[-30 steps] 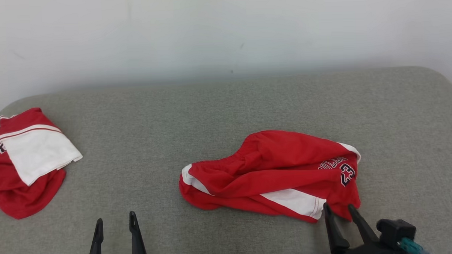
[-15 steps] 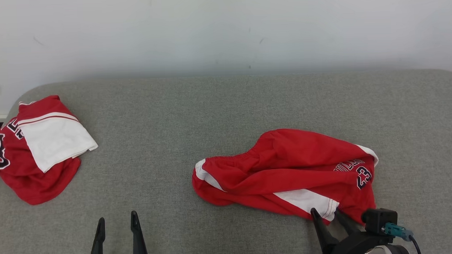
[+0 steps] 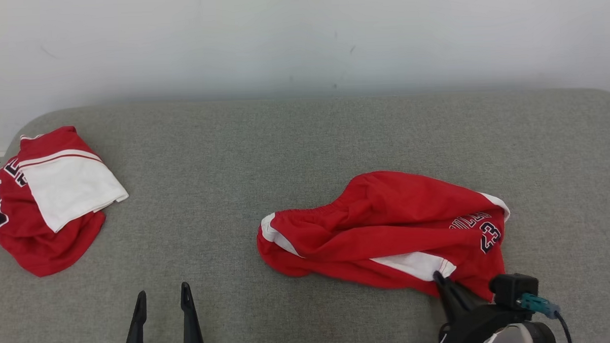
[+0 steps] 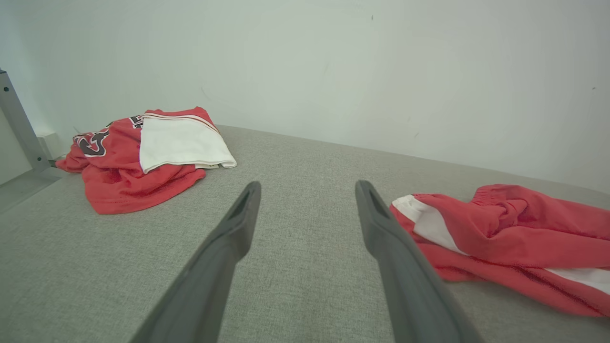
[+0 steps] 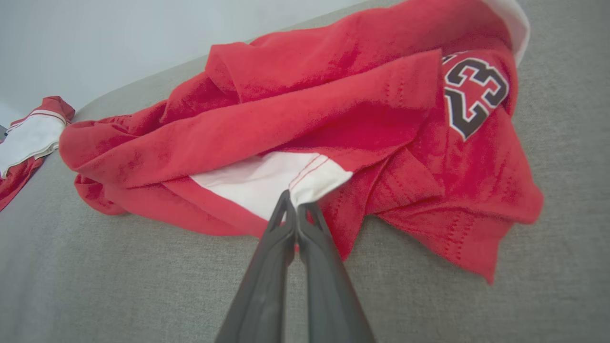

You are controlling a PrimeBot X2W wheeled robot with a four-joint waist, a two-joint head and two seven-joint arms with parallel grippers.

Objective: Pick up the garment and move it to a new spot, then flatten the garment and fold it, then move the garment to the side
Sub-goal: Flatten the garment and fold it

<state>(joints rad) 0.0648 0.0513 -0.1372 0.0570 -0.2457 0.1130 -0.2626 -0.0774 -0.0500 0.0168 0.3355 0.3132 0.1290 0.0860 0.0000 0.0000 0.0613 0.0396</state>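
Observation:
The garment (image 3: 388, 229) is a crumpled pair of red shorts with white side panels and a dark "23", lying right of centre on the grey cushion. In the right wrist view the garment (image 5: 333, 109) lies bunched ahead of the fingers. My right gripper (image 3: 441, 281) is at its near hem, fingers pressed together on the white-edged corner; the right gripper (image 5: 296, 209) pinches that corner at its tips. My left gripper (image 3: 162, 301) stands open at the lower left, well apart from the shorts, with nothing between the left gripper (image 4: 307, 209) fingers.
A second red and white garment (image 3: 42, 196) lies bunched at the cushion's far left edge, also seen as the second garment (image 4: 143, 152). The grey cushion (image 3: 223, 159) ends at a white wall behind. A metal post (image 4: 19, 124) stands at the left.
My right gripper has moved left and down to the shorts' near hem and closed on its white-edged corner. The head camera has shifted slightly. The left gripper stays open and still.

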